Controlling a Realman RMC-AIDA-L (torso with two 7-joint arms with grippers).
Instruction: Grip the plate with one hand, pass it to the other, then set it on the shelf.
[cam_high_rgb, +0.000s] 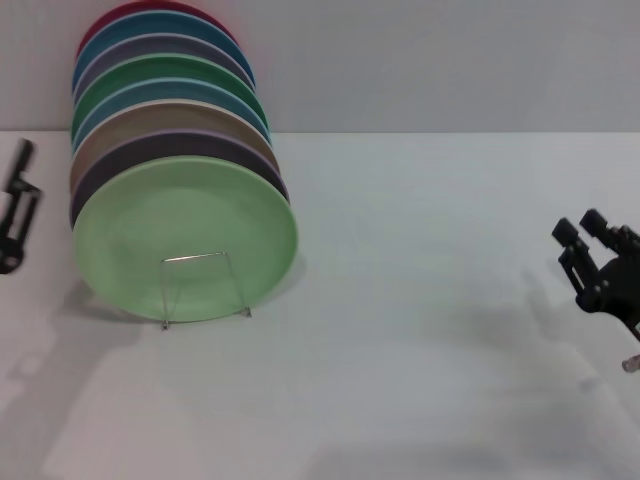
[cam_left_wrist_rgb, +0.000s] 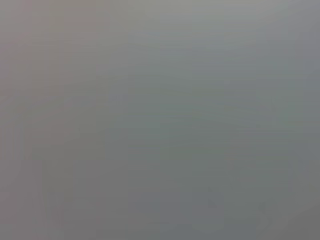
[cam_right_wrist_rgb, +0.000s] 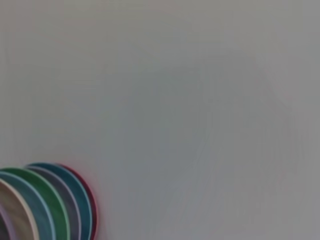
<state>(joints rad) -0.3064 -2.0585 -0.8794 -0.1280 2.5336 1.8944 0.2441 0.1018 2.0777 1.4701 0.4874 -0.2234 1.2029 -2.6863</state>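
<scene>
Head view. Item: pale lime-green plate (cam_high_rgb: 185, 235), large, round, matte, shallow raised rim. It stands on edge, tilted back, at the front of a row of upright plates (cam_high_rgb: 165, 90) on the left half of the white table (cam_high_rgb: 430, 300). Behind it, front to back: dark purple, tan, blue, darker green, lilac-grey, blue, red. Metal wire shelf (cam_high_rgb: 205, 288): its bent thin front wire crosses the lower face of the lime plate, feet on the table. No writing, brand or label can be read on any item.

Left gripper (cam_high_rgb: 15, 205): black, at the left edge of the view, apart from the plates, holding nothing; how far its fingers are parted cannot be told. Right gripper (cam_high_rgb: 583, 232): black, at the right edge, well apart from the plates, two fingers spread with a gap between them, holding nothing.

Left wrist view. Uniform grey field; nothing can be made out.

Right wrist view. Pale surface, with the rims of the row of plates (cam_right_wrist_rgb: 45, 205) in one corner: red, blue, grey, green, blue, tan. The lime plate cannot be made out here.
</scene>
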